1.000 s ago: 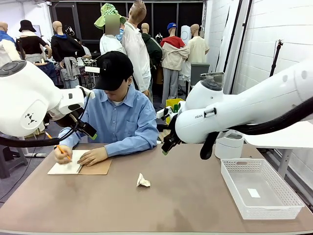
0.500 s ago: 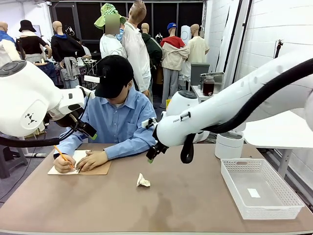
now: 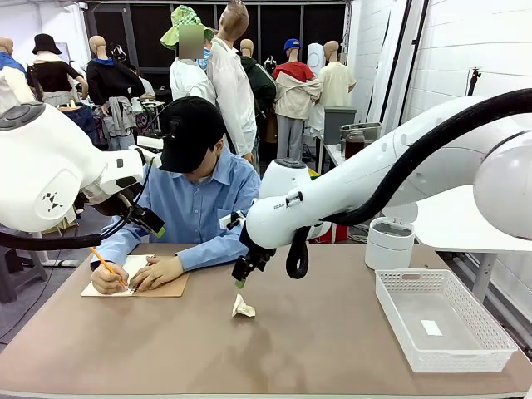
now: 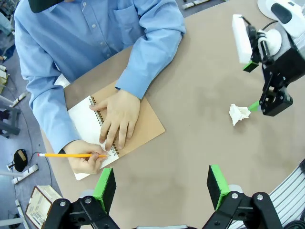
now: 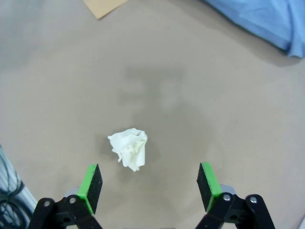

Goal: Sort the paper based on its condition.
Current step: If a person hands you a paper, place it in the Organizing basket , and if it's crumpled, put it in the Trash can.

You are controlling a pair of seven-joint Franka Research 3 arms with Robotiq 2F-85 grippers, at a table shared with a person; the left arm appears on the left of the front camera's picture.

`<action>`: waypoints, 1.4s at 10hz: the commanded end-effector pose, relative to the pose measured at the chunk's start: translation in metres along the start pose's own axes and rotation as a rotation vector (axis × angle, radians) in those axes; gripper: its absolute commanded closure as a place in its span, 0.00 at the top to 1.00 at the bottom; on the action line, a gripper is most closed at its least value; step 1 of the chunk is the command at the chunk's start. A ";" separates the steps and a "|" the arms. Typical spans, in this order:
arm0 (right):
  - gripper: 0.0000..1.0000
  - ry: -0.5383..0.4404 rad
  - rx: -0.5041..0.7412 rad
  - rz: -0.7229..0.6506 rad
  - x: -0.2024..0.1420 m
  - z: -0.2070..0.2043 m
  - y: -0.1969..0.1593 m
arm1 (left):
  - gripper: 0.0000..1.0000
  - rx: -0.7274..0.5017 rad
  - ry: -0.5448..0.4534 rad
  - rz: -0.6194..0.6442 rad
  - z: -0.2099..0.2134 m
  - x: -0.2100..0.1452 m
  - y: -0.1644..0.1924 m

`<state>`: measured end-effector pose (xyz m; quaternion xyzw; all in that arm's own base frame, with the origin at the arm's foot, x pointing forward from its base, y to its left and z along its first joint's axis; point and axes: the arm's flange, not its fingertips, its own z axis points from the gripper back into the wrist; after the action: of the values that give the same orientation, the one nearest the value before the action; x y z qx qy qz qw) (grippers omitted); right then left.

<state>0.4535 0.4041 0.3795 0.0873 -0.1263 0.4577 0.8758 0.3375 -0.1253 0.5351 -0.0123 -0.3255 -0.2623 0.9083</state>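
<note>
A crumpled white wad of paper (image 3: pixel 243 307) lies on the brown table near its middle. My right gripper (image 3: pixel 240 278) hangs open just above and slightly behind it. In the right wrist view the paper (image 5: pixel 129 148) sits close in front of the left green pad, left of the middle of the open right gripper (image 5: pixel 150 184), and is not touched. My left gripper (image 3: pixel 155 227) is raised at the left, over the person's arm. It stands open (image 4: pixel 162 184) with nothing between its fingers, looking down on the paper (image 4: pixel 238 113) and the right gripper (image 4: pixel 267 101).
A person in a blue shirt writes with a pencil (image 4: pixel 71 155) in a spiral notebook (image 3: pixel 137 285) at the far left. A white mesh basket (image 3: pixel 490 332) holding a small white tag (image 3: pixel 431 327) stands at the right. A white round container (image 3: pixel 390 243) is behind it.
My right arm has swung left and down, from the right side to just above the crumpled paper. The person's hands shifted on the notebook. The left arm has stayed still.
</note>
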 end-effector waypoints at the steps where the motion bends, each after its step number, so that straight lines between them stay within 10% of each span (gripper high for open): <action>1: 1.00 0.053 0.013 0.019 0.008 -0.010 0.002 | 1.00 -0.001 0.006 0.001 0.000 -0.001 0.000; 14: 1.00 0.221 0.069 0.073 0.023 -0.065 0.012 | 1.00 -0.001 0.006 0.001 0.000 -0.001 0.000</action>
<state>0.4623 0.4401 0.3247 0.0723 -0.0241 0.5007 0.8622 0.3375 -0.1253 0.5351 -0.0123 -0.3255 -0.2623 0.9084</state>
